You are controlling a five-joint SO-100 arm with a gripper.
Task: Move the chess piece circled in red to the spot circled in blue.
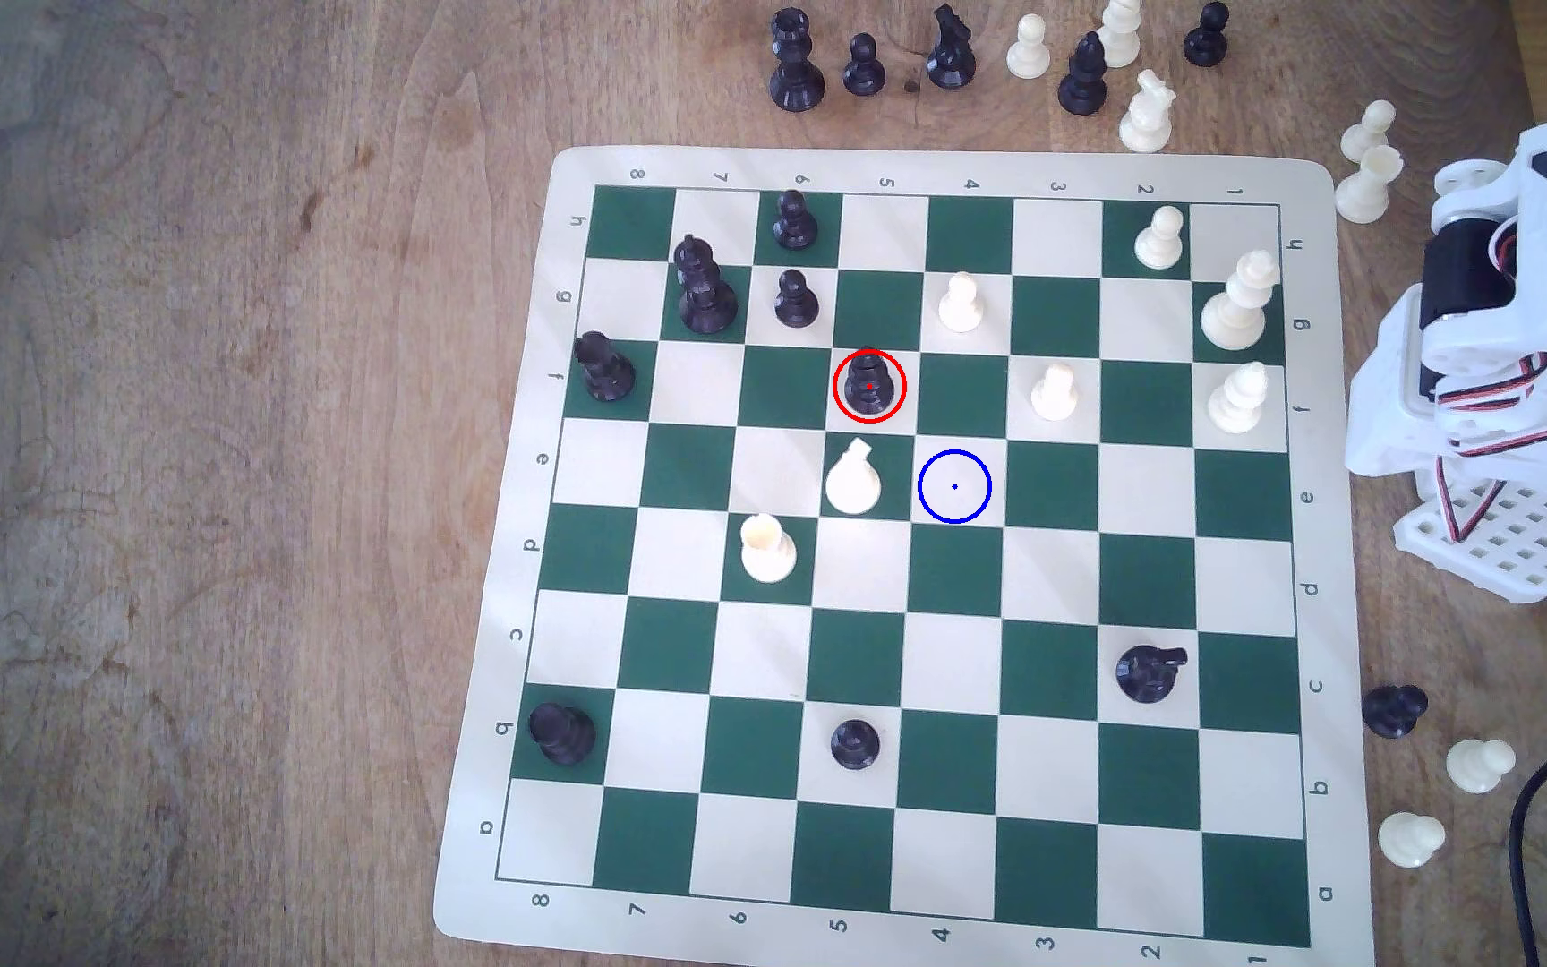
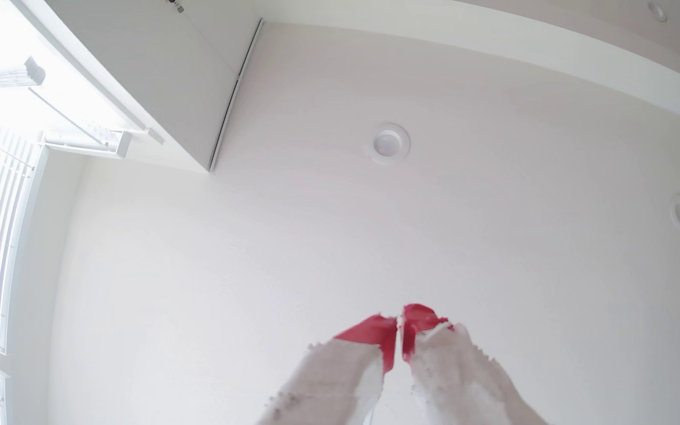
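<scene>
Chess piece and tool are well apart. In the wrist view, the tool (image 2: 399, 327) points up at a white ceiling (image 2: 453, 224) with round recessed lights, and its two red-tipped white fingers (image 2: 371, 339) are closed together with nothing between them. In the exterior view, the white arm (image 1: 1514, 353) sits folded on the wooden worktop (image 1: 193, 465) just past the exterior view's right edge of the board. The green and cream chessboard (image 1: 900, 167) lies flat on the worktop. The chess piece (image 1: 868, 385), short and black, stands upright inside a drawn red ring on a cream square near the board's middle. The spot (image 1: 954, 486), an unoccupied cream square marked by a blue ring with a centre dot, lies diagonally next to it, one square toward the exterior view's right and one row nearer the bottom. A cream piece with a notched top (image 1: 852, 480) stands on the green square directly to the exterior view's left of the spot. Other black and cream pieces stand around the board and off it on the worktop.
</scene>
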